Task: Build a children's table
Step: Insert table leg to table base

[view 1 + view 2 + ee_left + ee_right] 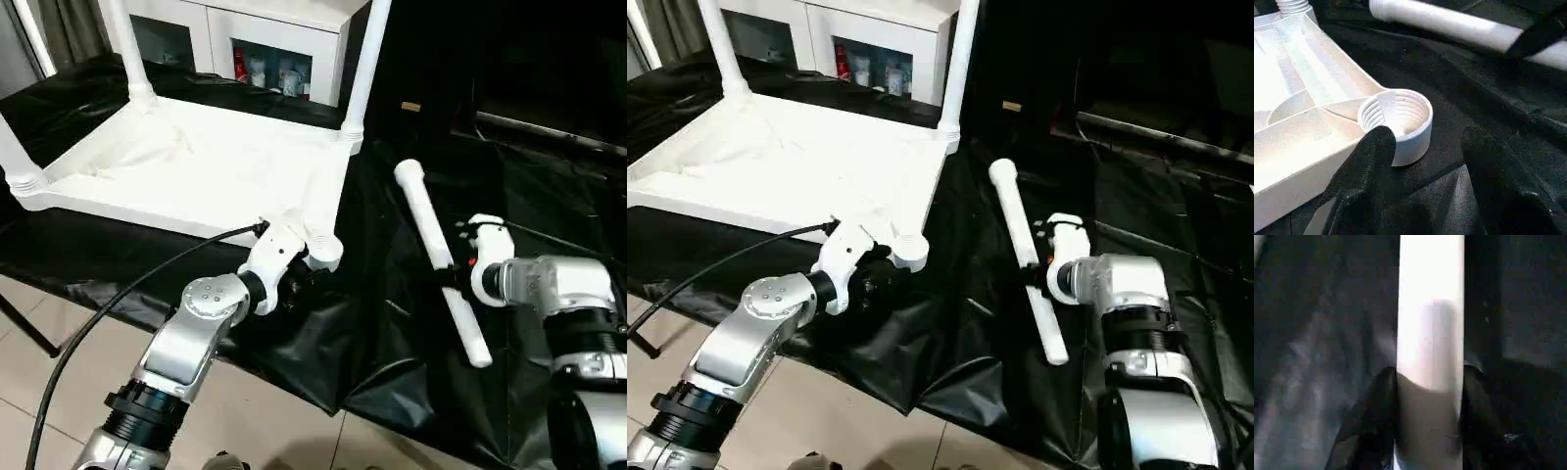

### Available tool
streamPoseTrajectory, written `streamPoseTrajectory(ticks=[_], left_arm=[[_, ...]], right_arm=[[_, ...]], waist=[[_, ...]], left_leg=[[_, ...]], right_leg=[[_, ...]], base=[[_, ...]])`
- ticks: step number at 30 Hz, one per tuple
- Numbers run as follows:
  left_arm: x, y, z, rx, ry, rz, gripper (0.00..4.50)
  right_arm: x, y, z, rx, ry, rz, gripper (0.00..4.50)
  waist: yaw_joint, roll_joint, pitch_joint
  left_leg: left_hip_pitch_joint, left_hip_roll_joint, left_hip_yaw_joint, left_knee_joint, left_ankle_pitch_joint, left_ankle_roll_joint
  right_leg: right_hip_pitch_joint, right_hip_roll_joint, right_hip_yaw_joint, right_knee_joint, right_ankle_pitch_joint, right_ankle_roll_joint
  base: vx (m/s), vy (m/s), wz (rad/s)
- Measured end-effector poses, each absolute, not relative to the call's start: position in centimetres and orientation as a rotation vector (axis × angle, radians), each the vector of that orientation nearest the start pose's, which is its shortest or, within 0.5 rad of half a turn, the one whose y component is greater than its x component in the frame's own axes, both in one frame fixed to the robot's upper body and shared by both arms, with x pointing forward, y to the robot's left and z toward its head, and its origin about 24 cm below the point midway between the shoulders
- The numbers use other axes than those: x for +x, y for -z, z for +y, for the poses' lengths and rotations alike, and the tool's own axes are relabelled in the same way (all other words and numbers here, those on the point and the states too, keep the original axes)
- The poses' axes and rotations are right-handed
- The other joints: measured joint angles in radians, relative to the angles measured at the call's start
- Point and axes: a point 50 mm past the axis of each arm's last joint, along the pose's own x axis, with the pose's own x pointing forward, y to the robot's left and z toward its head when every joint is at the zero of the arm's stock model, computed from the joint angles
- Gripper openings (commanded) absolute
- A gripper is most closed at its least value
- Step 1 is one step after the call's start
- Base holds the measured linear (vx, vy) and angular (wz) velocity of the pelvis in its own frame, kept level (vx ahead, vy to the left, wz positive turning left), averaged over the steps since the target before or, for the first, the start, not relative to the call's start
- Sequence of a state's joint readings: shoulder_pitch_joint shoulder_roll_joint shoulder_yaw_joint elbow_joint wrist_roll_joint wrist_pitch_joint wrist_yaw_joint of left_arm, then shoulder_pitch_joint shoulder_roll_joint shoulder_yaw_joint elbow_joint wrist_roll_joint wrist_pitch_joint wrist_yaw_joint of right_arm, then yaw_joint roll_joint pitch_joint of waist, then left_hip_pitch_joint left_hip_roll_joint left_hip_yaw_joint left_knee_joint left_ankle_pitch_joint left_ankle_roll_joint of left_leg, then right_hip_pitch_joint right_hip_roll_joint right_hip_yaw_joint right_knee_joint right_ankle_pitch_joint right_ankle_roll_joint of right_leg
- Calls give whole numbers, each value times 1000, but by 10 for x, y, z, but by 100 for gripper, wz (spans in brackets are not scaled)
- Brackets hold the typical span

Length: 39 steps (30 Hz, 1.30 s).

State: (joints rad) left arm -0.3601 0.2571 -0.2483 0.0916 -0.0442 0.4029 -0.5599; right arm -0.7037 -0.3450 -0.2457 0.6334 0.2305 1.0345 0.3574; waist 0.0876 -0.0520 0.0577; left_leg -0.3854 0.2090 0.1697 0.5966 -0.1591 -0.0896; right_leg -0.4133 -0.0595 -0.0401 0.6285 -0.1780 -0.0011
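Right wrist view: the right pincer point(1427, 382) straddles the loose leg point(1431, 333), fingers on either flank.
The leg point(441, 259) lies on the black cloth point(392, 323) beside the upturned top point(196, 166), whose near socket point(1396, 117) is empty and sits just ahead of the left pincer's left fingertip. A good pick probably needs a firm squeeze mid-shaft, then a lift with the threaded end kept free for that socket while the left pincer steadies the corner.

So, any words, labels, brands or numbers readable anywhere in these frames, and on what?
None can be read.
Items behind the cabinet glass: coloured packaging, print too small and blurred to read.
Table top, loose leg, black cloth: no markings visible.
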Motion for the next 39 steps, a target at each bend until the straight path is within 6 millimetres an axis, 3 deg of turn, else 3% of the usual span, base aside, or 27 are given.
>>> streamPoseTrajectory(ticks=[7, 10, 14, 18, 20, 23, 24, 27, 29, 39], left_arm=[[303, -74, 104, 125, 749, 232, 260], [312, -90, 100, -65, 738, 201, 294], [316, -114, 74, -340, 845, 139, 332], [309, -104, 51, -393, 947, 198, 342], [308, -98, 47, -428, 964, 224, 379], [308, -100, 46, -462, 970, 225, 384], [309, -101, 46, -461, 968, 223, 414], [313, -103, 47, -459, 957, 219, 421], [315, -101, 47, -459, 941, 225, 448], [325, -88, 57, -450, 786, 242, 450]], right_arm=[[349, -67, -212, 592, -176, 633, 145], [361, -84, -204, 796, -185, 480, 145], [378, -109, -178, 1040, -178, 246, 145], [380, -109, -155, 1112, -184, 221, 144], [379, -109, -144, 1130, -179, 207, 144], [379, -112, -140, 1137, -167, 181, 144], [379, -113, -139, 1143, -165, 176, 144], [379, -114, -137, 1163, -156, 166, 144], [379, -114, -135, 1174, -156, 169, 144], [380, -125, -132, 1184, -187, 140, 144]], waist=[[0, 0, 0], [0, 4, 2], [-1, 8, 0], [-1, 9, 0], [-2, 11, 1], [-1, 12, 2], [0, 12, 2], [0, 12, 2], [0, 12, 2], [0, 15, 3]], left_leg=[[0, 0, 0, 0, 0, 0], [-1, 0, 1, 0, 0, 0], [0, 0, 1, 0, 0, 0], [-3, 0, 1, -1, 0, 0], [-5, 0, 1, -2, 0, 0], [-5, 0, 1, -2, 0, 0], [-4, 0, 1, -2, 0, 0], [-4, 0, 1, -2, 0, 0], [-4, 0, 1, -2, 0, 0], [-4, 0, 1, -4, 0, 0]], right_leg=[[0, 0, 0, 0, 1, -2], [-2, 0, 0, 0, 2, -2], [-2, 0, 0, 1, 2, -2], [-4, 0, 0, -1, 2, -2], [-6, 0, 0, -1, 2, -2], [-6, 0, 0, -1, 2, -2], [-5, 0, 0, -1, 2, -2], [-5, 0, 0, -2, 2, -2], [-5, 0, 0, -2, 2, -2], [-5, 0, 0, -3, 2, -1]], base=[[0, 0, 0], [0, 0, 0], [0, 0, 0], [0, 0, 0], [0, 0, 0], [0, 0, 0], [0, 0, 0], [0, 0, 0], [0, 0, 0], [0, 0, 0]])
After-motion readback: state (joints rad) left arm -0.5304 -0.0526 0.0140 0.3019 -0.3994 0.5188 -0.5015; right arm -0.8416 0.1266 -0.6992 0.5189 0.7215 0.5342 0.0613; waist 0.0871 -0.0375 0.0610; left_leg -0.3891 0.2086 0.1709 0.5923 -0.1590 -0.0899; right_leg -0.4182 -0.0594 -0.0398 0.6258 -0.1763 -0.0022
